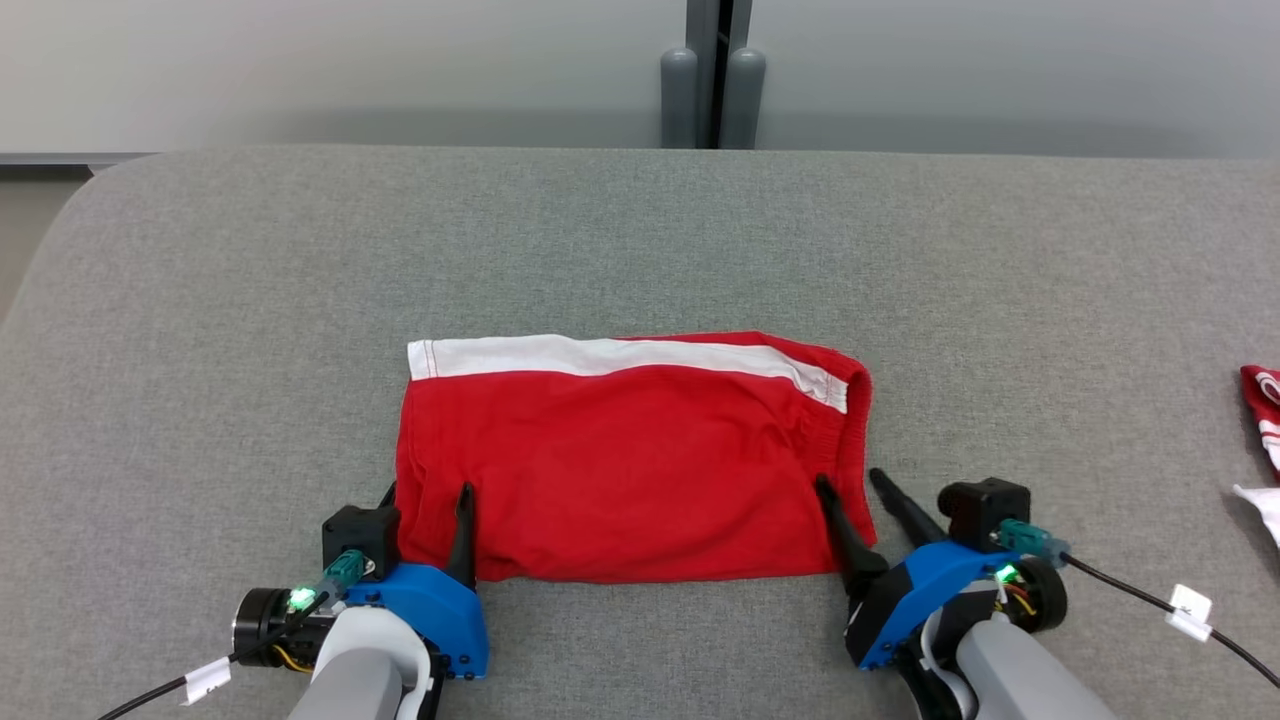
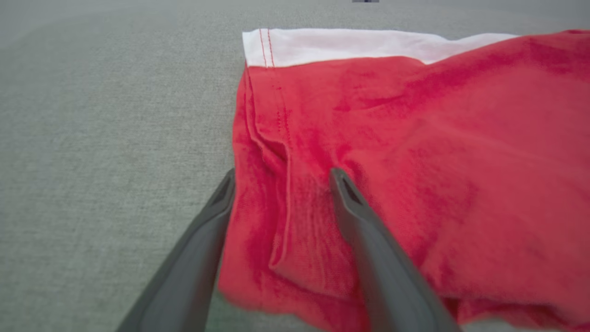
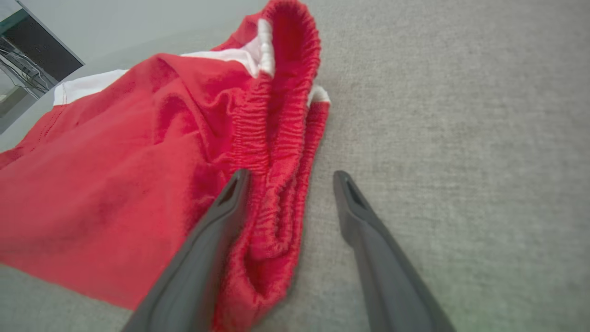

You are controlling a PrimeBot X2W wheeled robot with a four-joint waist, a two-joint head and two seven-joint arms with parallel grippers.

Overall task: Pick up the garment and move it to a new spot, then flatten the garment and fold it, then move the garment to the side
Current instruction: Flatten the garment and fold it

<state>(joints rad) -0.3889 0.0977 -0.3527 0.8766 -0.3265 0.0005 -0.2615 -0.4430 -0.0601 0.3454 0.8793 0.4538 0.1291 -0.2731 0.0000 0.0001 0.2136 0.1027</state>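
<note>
The red garment [image 1: 630, 470] lies folded and mostly flat in the middle of the grey bench [image 1: 640, 240], close to the robot; a white stripe [image 1: 600, 355] runs along its far edge; the left claw [image 1: 428, 492] is spread wide at the near left corner, with one finger on the red cloth and one just off its side edge; the right claw [image 1: 848, 480] is spread wide at the near right corner, with one finger on the stretchy waistband [image 3: 286, 115] and the other over bare bench; neither claw pinches anything; another bit of red and white cloth [image 1: 1262, 400] lies far off at the right edge.
</note>
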